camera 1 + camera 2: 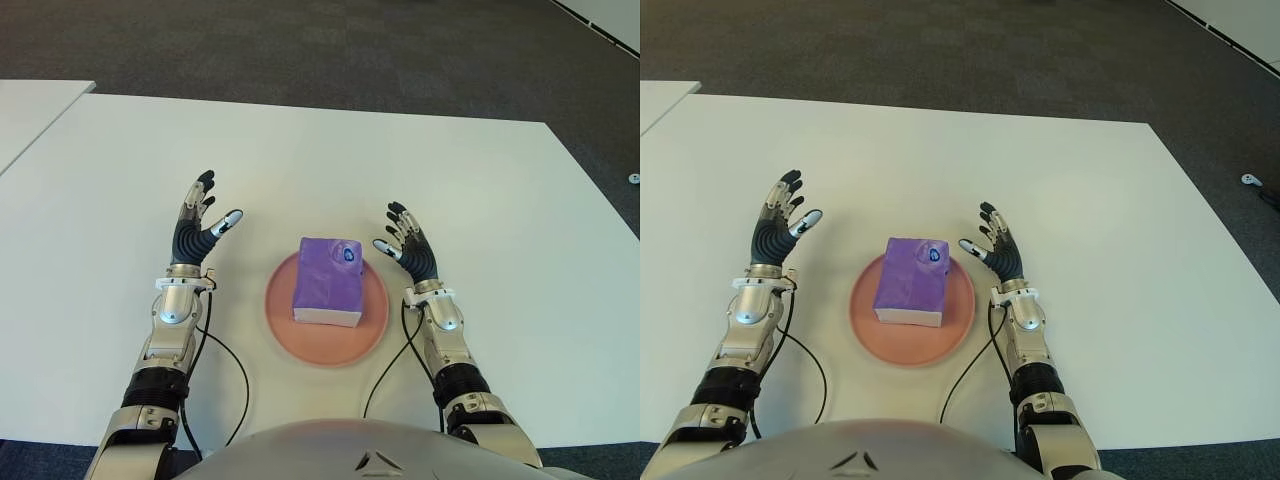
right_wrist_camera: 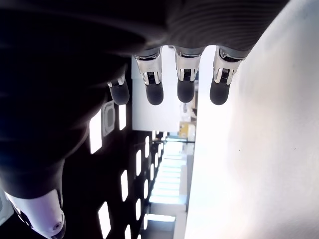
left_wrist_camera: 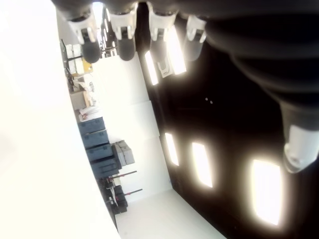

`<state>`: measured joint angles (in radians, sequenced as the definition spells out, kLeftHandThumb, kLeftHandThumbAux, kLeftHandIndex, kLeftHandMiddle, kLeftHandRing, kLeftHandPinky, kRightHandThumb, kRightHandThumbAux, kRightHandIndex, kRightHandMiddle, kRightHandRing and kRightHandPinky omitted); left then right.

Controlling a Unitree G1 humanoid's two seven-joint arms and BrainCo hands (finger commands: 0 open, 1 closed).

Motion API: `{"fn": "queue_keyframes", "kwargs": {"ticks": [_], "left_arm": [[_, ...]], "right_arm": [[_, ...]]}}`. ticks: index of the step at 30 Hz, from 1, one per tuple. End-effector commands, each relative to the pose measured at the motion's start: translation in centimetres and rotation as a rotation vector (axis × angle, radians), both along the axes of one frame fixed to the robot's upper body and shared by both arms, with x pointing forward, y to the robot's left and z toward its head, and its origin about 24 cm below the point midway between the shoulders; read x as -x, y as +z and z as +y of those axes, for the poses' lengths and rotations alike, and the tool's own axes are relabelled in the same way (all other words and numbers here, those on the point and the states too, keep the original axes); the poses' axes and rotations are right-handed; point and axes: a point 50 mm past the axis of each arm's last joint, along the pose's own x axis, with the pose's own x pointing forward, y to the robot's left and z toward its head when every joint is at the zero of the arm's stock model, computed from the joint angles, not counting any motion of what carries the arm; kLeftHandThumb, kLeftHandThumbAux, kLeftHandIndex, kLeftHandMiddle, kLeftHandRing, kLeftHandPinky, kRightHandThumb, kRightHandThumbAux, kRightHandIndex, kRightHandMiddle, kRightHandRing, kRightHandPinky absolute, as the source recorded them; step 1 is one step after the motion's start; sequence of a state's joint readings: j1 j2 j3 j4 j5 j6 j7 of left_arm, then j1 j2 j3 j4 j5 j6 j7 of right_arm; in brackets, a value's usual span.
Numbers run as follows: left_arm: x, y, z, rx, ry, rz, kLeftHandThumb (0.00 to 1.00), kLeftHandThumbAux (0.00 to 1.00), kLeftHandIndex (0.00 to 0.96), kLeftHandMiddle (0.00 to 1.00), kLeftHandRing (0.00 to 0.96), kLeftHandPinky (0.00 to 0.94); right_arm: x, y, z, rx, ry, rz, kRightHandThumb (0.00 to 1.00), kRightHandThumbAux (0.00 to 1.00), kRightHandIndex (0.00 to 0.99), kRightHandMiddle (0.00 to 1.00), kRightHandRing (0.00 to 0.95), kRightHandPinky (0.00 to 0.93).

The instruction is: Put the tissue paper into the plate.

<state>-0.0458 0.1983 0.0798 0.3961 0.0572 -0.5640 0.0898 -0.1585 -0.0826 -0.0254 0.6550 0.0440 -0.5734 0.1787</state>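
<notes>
A purple tissue pack lies flat in the pink plate near the table's front edge, between my two hands. My left hand is raised to the left of the plate, fingers spread, holding nothing. My right hand stands just right of the plate, close to the pack's far right corner but apart from it, fingers spread and empty. In the wrist views the fingertips of the left hand and the fingertips of the right hand stretch out with nothing between them.
The white table stretches far beyond the plate. A second white table stands at the far left. Black cables run along the table from both wrists towards my body. Dark carpet lies beyond the table's far edge.
</notes>
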Motion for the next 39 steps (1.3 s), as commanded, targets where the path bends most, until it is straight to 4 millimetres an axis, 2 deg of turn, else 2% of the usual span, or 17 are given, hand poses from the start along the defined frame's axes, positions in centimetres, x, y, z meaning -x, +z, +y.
{"fn": "queue_keyframes", "kwargs": {"ticks": [1, 19, 23, 31, 39], "left_arm": [[0.7, -1.7, -0.6, -0.007, 0.02, 0.062, 0.0, 0.451, 0.0, 0.0, 0.0, 0.0], [1.1, -3.4, -1.4, 0.026, 0.025, 0.132, 0.0, 0.446, 0.0, 0.0, 0.0, 0.0], [1.2, -3.6, -1.6, 0.036, 0.015, 0.139, 0.0, 0.441, 0.0, 0.0, 0.0, 0.0], [1.9, -4.0, -2.1, 0.066, 0.001, 0.158, 0.0, 0.435, 0.0, 0.0, 0.0, 0.0], [3.5, -4.7, -2.1, 0.1, -0.011, 0.218, 0.0, 0.439, 0.0, 0.0, 0.0, 0.0]], "right_arm": [[5.1, -6.3, 0.2, -0.04, -0.038, 0.361, 0.0, 0.691, 0.0, 0.0, 0.0, 0.0], [5.2, -6.3, -0.3, -0.028, -0.061, 0.38, 0.0, 0.659, 0.0, 0.0, 0.0, 0.0], [5.1, -5.8, -0.1, -0.038, -0.084, 0.353, 0.0, 0.671, 0.0, 0.0, 0.0, 0.0], [5.1, -5.1, 0.0, -0.035, -0.145, 0.315, 0.0, 0.651, 0.0, 0.0, 0.0, 0.0], [4.7, -5.1, -0.2, -0.043, -0.22, 0.311, 0.002, 0.63, 0.0, 0.0, 0.0, 0.0]]}}
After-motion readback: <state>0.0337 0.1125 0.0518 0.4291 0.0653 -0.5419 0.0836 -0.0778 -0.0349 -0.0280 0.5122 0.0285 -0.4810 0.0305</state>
